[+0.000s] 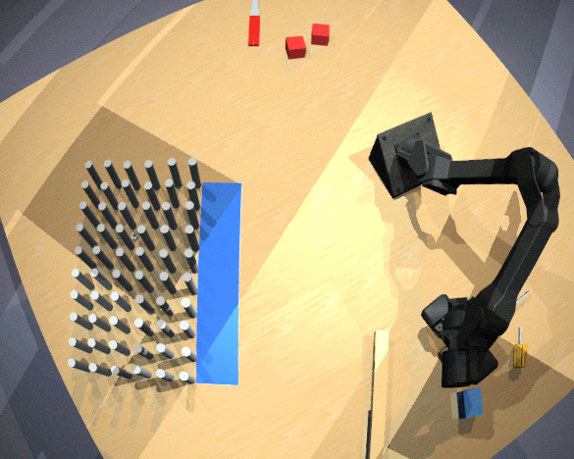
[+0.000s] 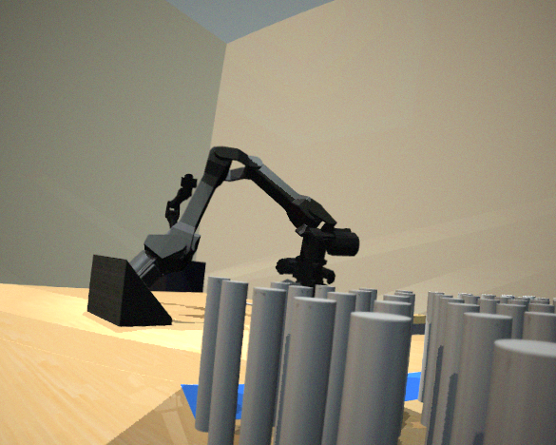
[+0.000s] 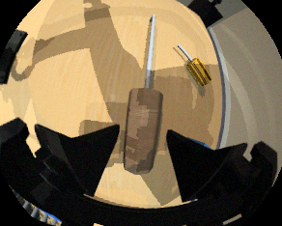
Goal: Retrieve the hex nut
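The small hex nut (image 1: 132,234) lies among the grey standing spacers (image 1: 144,238) (image 2: 374,377), in the upper middle of the field in the top view. The blue taped strip (image 1: 218,277) (image 2: 413,386) runs along the field's right side. My gripper (image 3: 143,131) is open. In the wrist view its fingertips stand on either side of the brown handle of a screwdriver-like tool (image 3: 143,126), with a gap on both sides. The tool's metal shaft points away from me; its handle is hidden under my hand in the top view. The fingertips are hidden in the top and exterior views.
A small yellow-handled tool (image 1: 519,355) (image 3: 199,71) lies beside my hand. A blue block (image 1: 469,403) sits close by. A long pale bar (image 1: 380,375) lies between my hand and the strip. Two red cubes (image 1: 295,47) (image 1: 320,34) and a red-handled tool (image 1: 251,30) lie at the far edge.
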Available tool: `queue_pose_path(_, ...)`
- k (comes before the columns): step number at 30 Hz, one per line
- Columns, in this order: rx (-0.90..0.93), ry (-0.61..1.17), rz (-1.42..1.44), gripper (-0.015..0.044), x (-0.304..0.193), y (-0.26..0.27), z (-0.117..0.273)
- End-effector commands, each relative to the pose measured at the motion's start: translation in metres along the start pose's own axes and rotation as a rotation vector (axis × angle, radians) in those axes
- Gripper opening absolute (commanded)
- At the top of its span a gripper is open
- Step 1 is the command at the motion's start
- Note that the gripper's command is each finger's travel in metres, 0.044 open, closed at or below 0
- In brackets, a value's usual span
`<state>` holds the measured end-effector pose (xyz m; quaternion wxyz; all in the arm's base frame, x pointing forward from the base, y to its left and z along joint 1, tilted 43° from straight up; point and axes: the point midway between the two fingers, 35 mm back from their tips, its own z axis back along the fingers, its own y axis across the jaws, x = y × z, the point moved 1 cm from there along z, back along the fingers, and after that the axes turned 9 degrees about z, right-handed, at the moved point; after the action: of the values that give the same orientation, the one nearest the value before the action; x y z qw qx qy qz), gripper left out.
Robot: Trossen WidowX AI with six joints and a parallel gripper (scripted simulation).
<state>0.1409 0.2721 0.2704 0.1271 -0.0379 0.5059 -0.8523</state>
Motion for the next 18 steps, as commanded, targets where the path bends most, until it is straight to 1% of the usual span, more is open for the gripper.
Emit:
queue_pose_path(1,0.003,0.003,-0.007,0.0228,-0.001,0.002,-0.002)
queue_pose_path(11,0.003,0.003,-0.007,0.0161,-0.001,0.002,-0.002)
queue_pose_path(17,0.016,0.0,-0.003,0.0003,-0.001,-0.003,0.018)
queue_pose_path(18,0.018,-0.001,-0.002,0.0,-0.001,-0.004,0.022)
